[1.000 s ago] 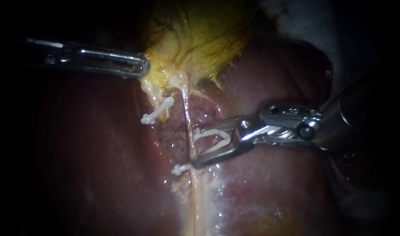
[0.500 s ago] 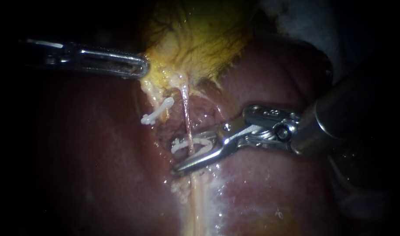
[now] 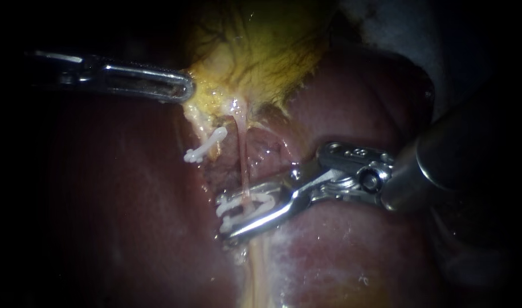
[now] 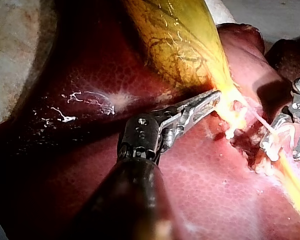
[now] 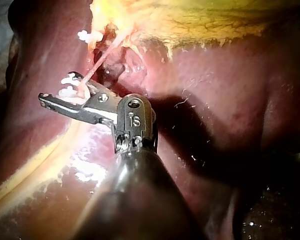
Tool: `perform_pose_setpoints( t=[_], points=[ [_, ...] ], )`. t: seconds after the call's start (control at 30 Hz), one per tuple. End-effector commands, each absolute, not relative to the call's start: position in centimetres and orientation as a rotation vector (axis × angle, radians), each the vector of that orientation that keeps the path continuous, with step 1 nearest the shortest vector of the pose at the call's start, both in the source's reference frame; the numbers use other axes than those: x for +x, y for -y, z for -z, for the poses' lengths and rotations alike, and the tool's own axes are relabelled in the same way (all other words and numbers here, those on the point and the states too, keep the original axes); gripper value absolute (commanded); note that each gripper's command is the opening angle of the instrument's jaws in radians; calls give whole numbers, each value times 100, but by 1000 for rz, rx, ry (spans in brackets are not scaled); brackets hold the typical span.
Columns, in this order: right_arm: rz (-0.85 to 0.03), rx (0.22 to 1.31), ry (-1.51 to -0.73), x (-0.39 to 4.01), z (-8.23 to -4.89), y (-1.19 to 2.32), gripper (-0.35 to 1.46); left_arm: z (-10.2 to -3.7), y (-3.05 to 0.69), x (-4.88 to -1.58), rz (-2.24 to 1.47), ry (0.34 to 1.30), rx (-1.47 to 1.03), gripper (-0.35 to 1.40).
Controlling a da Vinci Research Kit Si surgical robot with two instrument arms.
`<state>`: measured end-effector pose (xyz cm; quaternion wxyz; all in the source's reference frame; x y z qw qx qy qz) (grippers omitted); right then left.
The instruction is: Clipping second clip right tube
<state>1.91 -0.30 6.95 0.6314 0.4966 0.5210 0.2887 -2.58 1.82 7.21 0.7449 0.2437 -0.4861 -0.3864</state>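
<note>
A thin pink tube (image 3: 241, 154) runs down from the yellow gallbladder (image 3: 261, 51) over the dark red liver (image 3: 358, 251). My right instrument (image 3: 222, 215) reaches across this tube from the right. Its jaws are drawn close on a white clip (image 3: 255, 201) that straddles the tube. The right wrist view shows the same clip (image 5: 70, 82) in the jaws (image 5: 60, 87) with the tube (image 5: 102, 57) running into it. My left instrument (image 3: 186, 88) is shut on the gallbladder's yellow neck tissue, as the left wrist view (image 4: 212, 97) also shows.
Another white clip (image 3: 205, 145) sits on a pale strand to the left of the tube. A pale yellowish band (image 3: 255, 268) continues down below the jaws. White cloth (image 3: 386, 23) shows past the liver's upper right edge.
My right instrument has slid left until its jaws span the tube, and the jaws have narrowed on the clip. A small white clip below them is now mostly covered. My left instrument has not moved.
</note>
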Motion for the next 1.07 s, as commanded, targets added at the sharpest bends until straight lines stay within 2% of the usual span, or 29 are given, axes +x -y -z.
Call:
perform_pose_setpoints(
  t=[0.03, 0.2, 0.4, 0.47, 1.07],
  points=[
    [-664, 1130, -1193, 191, -696, 30, 31, -721, -182, -258, 846, 1065, 534, -35],
    [-702, 1150, -1174, 190, -696, 30, 3, -721, -182, -258, 846, 1064, 534, -35],
    [-726, 1152, -1168, 190, -695, 30, -17, -722, -182, -259, 846, 1064, 533, -35],
    [-740, 1164, -1159, 190, -695, 30, -35, -722, -182, -259, 846, 1064, 533, -35],
    [-741, 1167, -1156, 188, -696, 34, -35, -722, -182, -259, 847, 1064, 533, -35]
  ],
)
